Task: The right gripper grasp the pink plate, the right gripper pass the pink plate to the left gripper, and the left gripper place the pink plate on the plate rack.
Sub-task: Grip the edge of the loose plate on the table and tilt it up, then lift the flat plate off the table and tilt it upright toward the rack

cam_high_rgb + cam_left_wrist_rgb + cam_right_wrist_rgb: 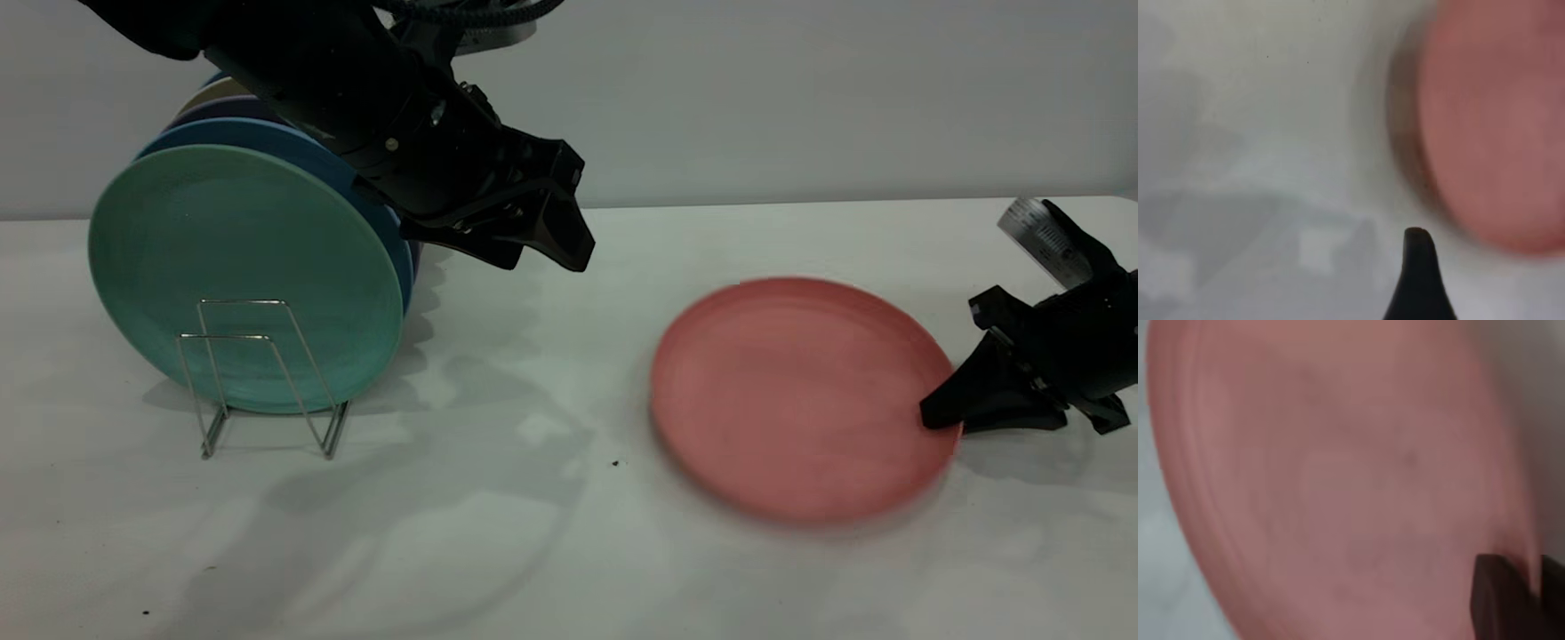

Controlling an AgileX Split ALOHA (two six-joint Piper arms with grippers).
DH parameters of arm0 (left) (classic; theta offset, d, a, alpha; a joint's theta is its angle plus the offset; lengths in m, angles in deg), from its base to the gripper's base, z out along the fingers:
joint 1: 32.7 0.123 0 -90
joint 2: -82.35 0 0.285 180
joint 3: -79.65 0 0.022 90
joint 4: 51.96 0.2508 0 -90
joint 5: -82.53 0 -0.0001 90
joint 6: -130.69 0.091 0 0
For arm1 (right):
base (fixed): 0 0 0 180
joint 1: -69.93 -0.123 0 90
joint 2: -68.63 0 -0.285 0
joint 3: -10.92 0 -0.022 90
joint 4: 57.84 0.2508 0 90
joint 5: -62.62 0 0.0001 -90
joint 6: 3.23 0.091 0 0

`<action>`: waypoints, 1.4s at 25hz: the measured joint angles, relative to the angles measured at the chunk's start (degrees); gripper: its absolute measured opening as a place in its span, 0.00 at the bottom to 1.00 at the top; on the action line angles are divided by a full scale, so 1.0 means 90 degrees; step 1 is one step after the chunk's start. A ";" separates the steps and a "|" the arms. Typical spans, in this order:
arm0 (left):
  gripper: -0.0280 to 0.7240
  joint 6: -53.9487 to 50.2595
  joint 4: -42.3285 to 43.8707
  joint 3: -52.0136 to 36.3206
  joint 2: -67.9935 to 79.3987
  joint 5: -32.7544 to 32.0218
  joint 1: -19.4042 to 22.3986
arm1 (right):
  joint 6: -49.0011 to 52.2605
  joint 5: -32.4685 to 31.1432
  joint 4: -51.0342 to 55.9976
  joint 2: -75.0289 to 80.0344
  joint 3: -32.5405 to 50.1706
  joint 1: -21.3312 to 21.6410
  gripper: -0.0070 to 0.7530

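Note:
The pink plate (pixel 800 391) is at the right of the white table, its image smeared. My right gripper (pixel 933 418) is shut on the plate's right rim. In the right wrist view the rim passes between the two dark jaws of the right gripper (pixel 1536 577), and the pink plate (pixel 1338 473) fills most of the picture. My left gripper (pixel 547 260) hangs open above the table, between the plate and the plate rack (pixel 267 373). One left fingertip (pixel 1418 250) shows beside the pink plate (pixel 1491 127).
A green plate (pixel 240 267) stands upright in the wire rack, with blue plates (pixel 293 147) and others stacked behind it. The left arm (pixel 356 80) reaches over these plates. Bare white table (pixel 533 533) lies in front and between rack and pink plate.

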 joint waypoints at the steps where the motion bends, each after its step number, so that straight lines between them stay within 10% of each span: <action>1: 0.81 0.0009 -0.0105 0.0000 0.0000 -0.0016 0.0000 | -0.0222 -0.0156 0.0000 -0.0013 0.0000 0.0000 0.04; 21: 0.80 0.0169 -0.0729 0.0618 0.0352 -0.0866 -0.0093 | -0.1799 -0.1502 0.0908 -0.0325 0.0000 -0.0305 0.03; 31: 0.21 0.0431 -0.0920 0.0623 0.0432 -0.0705 -0.0136 | -0.1978 -0.1457 0.0992 -0.0325 0.0000 -0.0437 0.05; 35: 0.14 0.0657 -0.0902 0.0623 0.0445 -0.0441 -0.0109 | -0.1846 -0.1521 0.1263 -0.0351 0.0000 -0.0430 0.20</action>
